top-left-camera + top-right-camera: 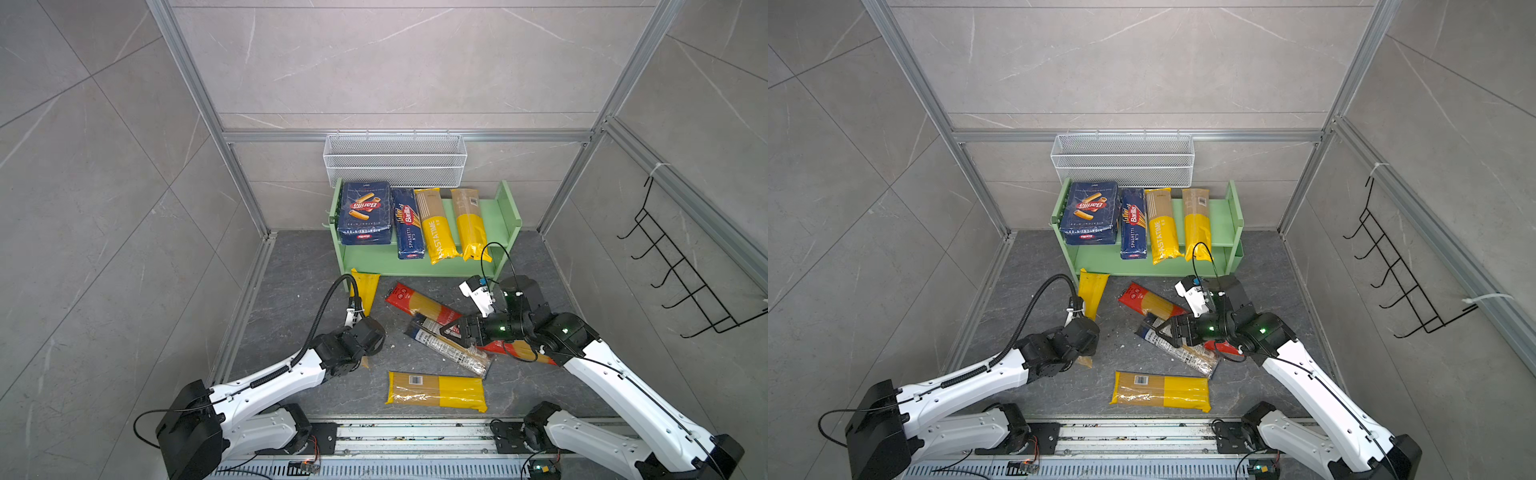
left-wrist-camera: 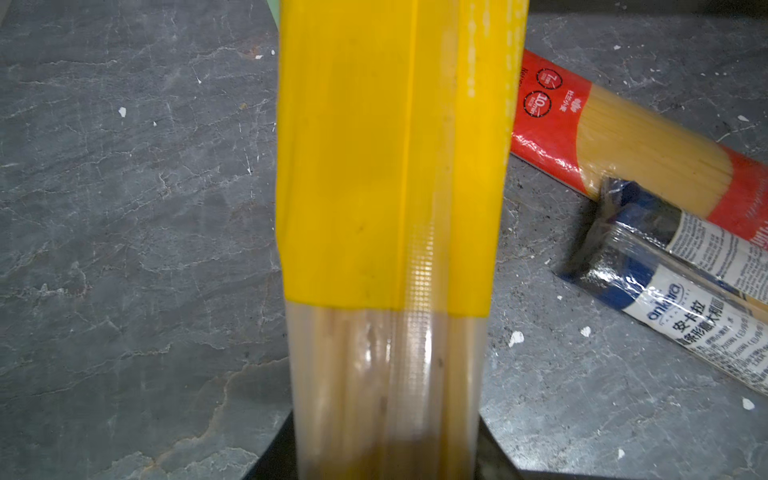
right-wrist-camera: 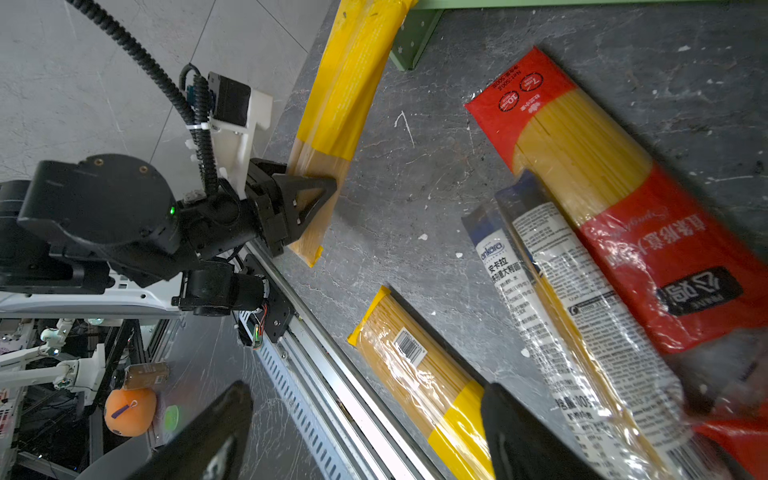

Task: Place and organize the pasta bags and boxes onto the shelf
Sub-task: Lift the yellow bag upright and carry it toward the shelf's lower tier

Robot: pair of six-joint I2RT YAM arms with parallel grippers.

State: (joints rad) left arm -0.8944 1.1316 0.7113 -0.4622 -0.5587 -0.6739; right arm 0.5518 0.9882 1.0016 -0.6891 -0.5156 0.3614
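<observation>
Left pincer (image 3: 309,199) pinching yellow bag (image 1: 365,286) near its clear end, tip by shelf (image 1: 506,216) front-left corner; slide it into lower tier under blue boxes; right pincer (image 1: 453,334) spread above printed bag (image 1: 449,353).

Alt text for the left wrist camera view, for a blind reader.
A yellow-and-clear spaghetti packet fills the middle, close to the lens, over a dark stone floor. Beside it lie a red-ended spaghetti packet and a clear packet with black-and-white print.
</observation>
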